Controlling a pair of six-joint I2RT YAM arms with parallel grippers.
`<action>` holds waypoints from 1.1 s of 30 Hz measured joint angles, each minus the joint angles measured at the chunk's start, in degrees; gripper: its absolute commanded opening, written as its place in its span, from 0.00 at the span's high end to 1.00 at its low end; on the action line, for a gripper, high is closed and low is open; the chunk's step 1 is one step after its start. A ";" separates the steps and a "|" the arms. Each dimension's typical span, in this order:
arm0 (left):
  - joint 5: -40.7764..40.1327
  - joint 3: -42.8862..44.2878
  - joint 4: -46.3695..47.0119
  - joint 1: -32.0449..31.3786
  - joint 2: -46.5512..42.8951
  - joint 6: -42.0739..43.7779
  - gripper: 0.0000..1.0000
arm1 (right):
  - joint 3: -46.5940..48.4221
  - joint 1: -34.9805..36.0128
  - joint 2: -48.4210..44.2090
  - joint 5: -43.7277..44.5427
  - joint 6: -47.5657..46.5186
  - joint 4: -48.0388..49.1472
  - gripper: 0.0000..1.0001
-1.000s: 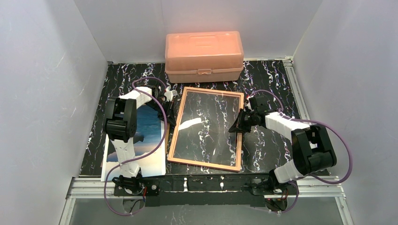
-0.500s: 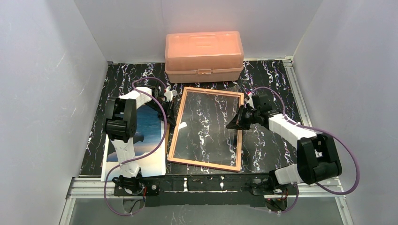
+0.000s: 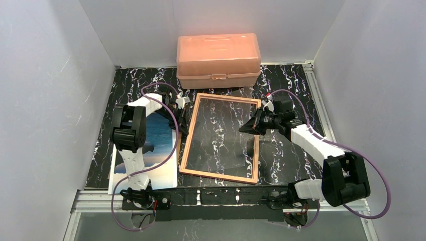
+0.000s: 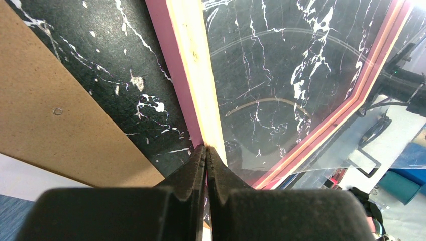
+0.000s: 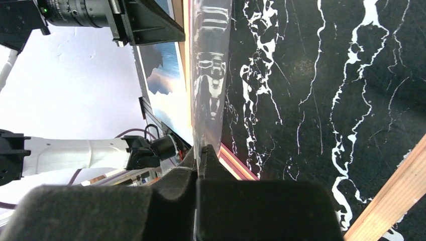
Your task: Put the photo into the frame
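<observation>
While the photo (image 3: 163, 168) lies flat at the near left of the black marbled table (image 3: 291, 155), partly under the left arm and just beside the frame (image 4: 192, 65), it sits outside that frame, with a brown backing board (image 4: 60, 115) beside it. Mid-table, the left gripper (image 4: 205, 150) has its jaws pressed onto the frame's left border, and the right gripper (image 5: 203, 150) pinches the clear pane (image 5: 211, 75) at the frame's right side. Farther back, a salmon-pink lidded box (image 3: 218, 57) stands against the rear wall.
</observation>
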 measured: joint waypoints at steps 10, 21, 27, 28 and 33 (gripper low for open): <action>0.00 -0.04 0.09 0.00 -0.02 -0.02 1.00 | -0.98 -0.02 -0.87 -0.68 0.28 0.83 0.99; -0.02 -0.04 0.09 0.00 -0.02 -0.17 1.00 | -1.01 -0.02 -0.87 -1.53 2.16 1.22 0.99; -0.04 -0.04 0.09 0.00 -0.02 -0.17 1.00 | -0.90 -0.02 -1.44 -1.95 3.96 1.22 0.99; -0.04 -0.04 0.11 0.00 -0.02 -0.17 1.00 | -0.85 -0.02 -1.62 -2.10 4.20 1.27 0.99; -0.04 -0.04 0.11 0.00 -0.02 -0.17 1.00 | -0.81 -0.04 -2.60 -3.34 7.26 3.04 0.99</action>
